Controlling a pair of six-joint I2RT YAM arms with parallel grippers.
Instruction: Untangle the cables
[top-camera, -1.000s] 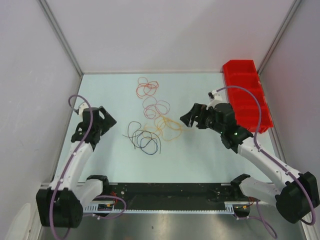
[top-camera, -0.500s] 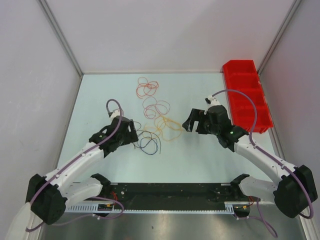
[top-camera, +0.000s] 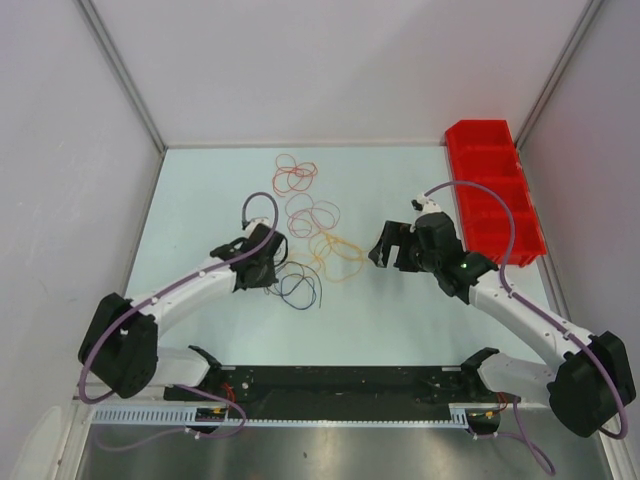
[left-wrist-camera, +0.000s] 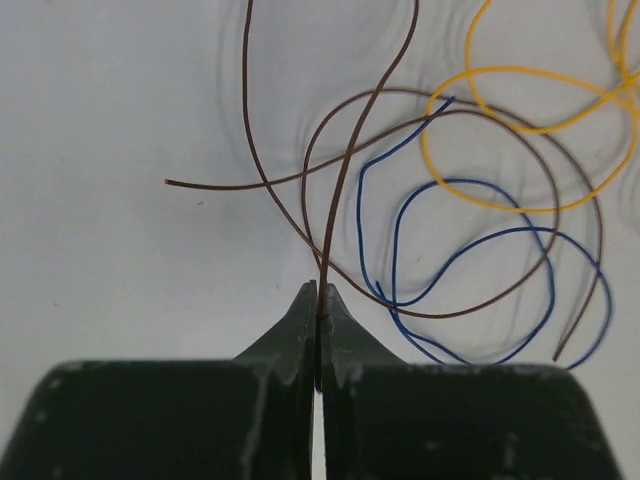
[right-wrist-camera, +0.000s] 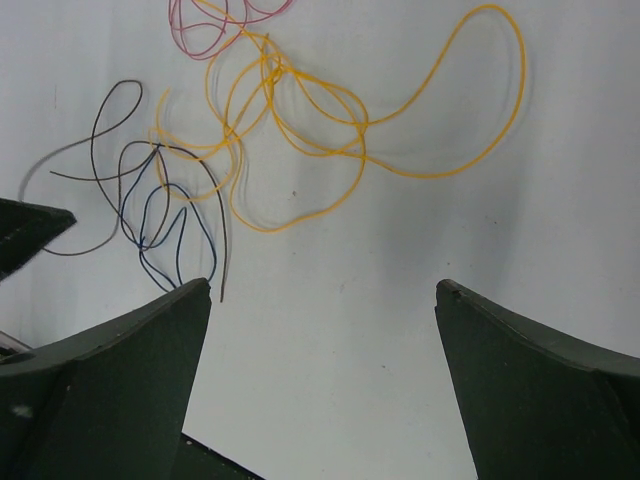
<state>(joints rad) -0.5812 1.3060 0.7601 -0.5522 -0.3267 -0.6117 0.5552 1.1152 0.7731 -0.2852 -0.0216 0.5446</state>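
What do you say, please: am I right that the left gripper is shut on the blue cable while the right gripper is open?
Not quite. The left wrist view shows the left gripper shut on the brown cable, not the blue cable. The right gripper is open, as you said.

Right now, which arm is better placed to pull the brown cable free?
Left. The left hand is shut on the brown cable; the right hand hangs open, empty, near the yellow cable.
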